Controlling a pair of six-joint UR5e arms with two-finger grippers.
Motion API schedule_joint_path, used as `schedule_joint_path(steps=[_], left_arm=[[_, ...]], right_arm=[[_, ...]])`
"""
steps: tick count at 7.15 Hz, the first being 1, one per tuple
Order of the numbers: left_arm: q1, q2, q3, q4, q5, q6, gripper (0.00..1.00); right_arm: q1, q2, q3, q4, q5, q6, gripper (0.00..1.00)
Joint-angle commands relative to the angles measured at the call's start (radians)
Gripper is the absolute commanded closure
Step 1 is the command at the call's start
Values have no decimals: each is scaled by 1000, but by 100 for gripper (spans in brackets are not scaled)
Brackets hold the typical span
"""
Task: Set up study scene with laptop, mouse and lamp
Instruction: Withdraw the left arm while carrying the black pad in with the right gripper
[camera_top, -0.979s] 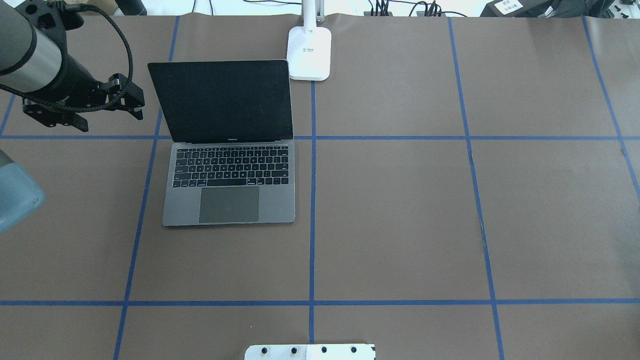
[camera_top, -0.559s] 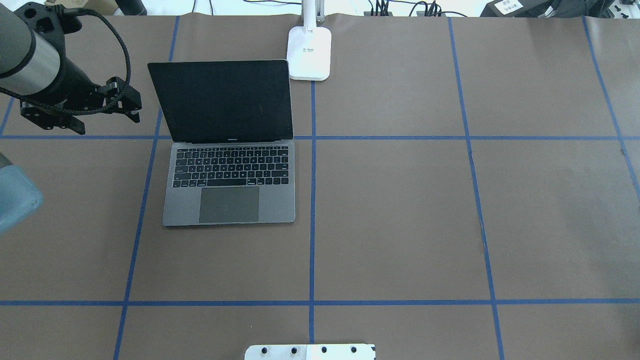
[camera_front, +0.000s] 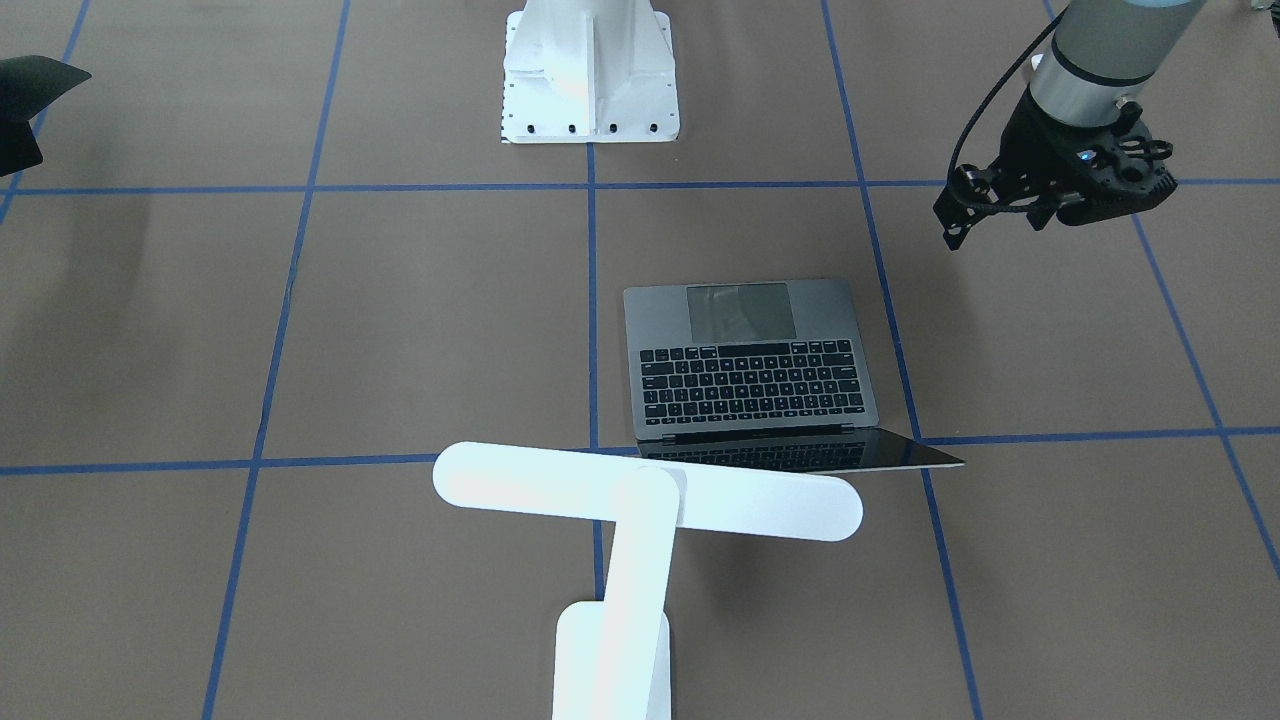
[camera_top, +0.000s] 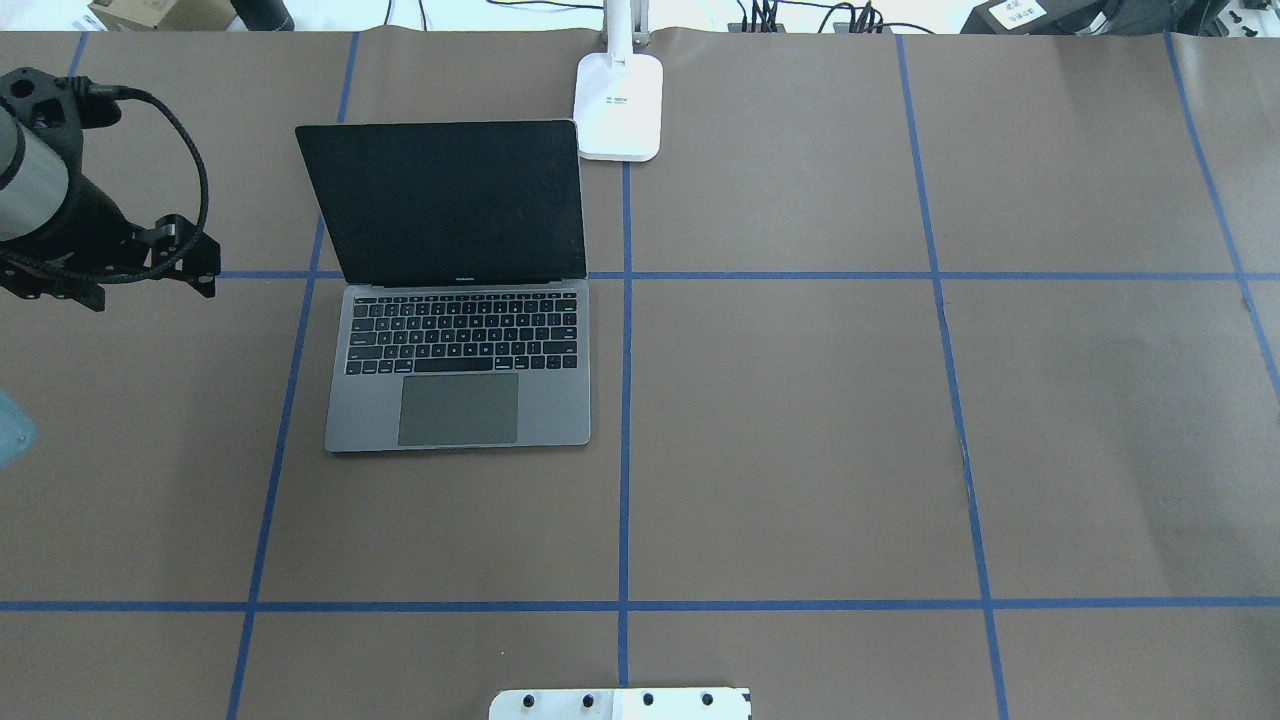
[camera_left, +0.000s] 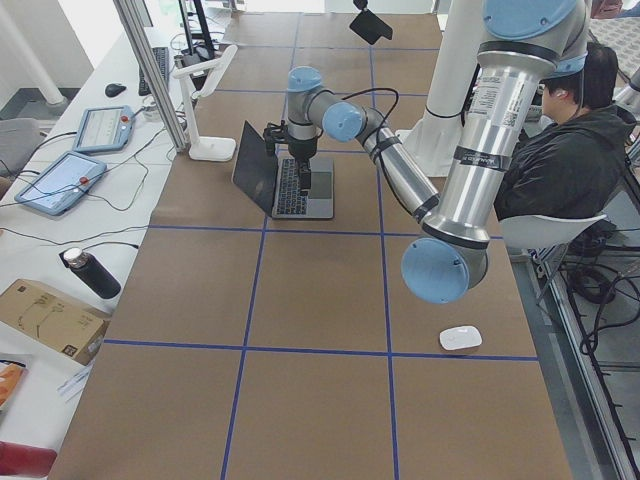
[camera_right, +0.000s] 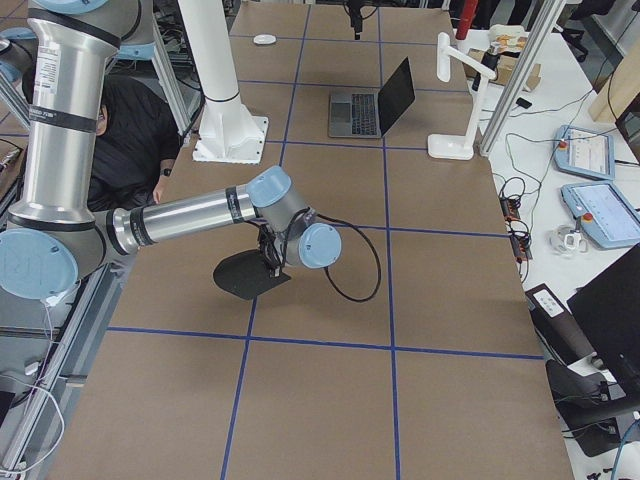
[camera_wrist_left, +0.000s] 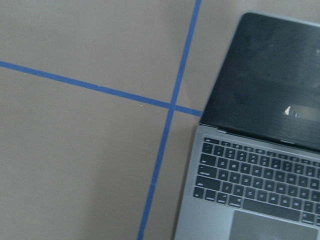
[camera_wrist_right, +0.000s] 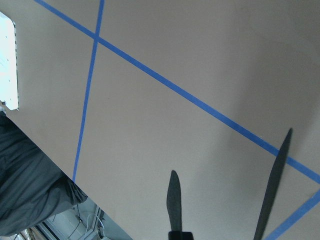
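The grey laptop (camera_top: 460, 400) stands open on the left half of the table, its dark screen tilted back. Behind it at the far edge is the white lamp (camera_top: 620, 105), whose bar head (camera_front: 650, 495) is up beyond the laptop's screen. The white mouse (camera_left: 460, 337) lies far off at the table's left end, seen only in the side views. My left gripper (camera_top: 207, 280) hovers left of the laptop, touching nothing; it is open. My right gripper (camera_right: 270, 262) holds a black pad (camera_right: 250, 278) off the table on the right side.
The white ribbed pedestal (camera_front: 590, 70) is bolted at the robot's edge in the middle. A person (camera_left: 570, 150) sits beside the robot's base. Tablets and a bottle (camera_left: 90, 272) lie on the bench past the far edge. Blue tape lines cross the brown table cover.
My left arm has drawn back from beside the laptop's screen, moving left and toward the robot's side. The laptop and the lamp have stayed put.
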Motion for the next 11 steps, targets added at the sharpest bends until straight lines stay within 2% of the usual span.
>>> schedule_joint_path(steps=[1,3,5,7,9,11], left_arm=[[-23,111,-19,-12,-3,232,0],[-107,174,1,-19,-7,419,0],[-152,248,37,-87,-12,499,0],[-208,254,125,-147,-13,536,0],[-245,256,171,-152,-12,587,0],[-262,256,194,-154,-12,610,0]], right_arm=[[0,67,90,-12,18,209,100],[-29,154,114,-9,38,358,100],[-105,307,117,-6,38,575,100],[-240,449,115,-6,37,743,100],[-378,544,97,-3,23,869,100],[-444,567,37,89,17,912,100]])
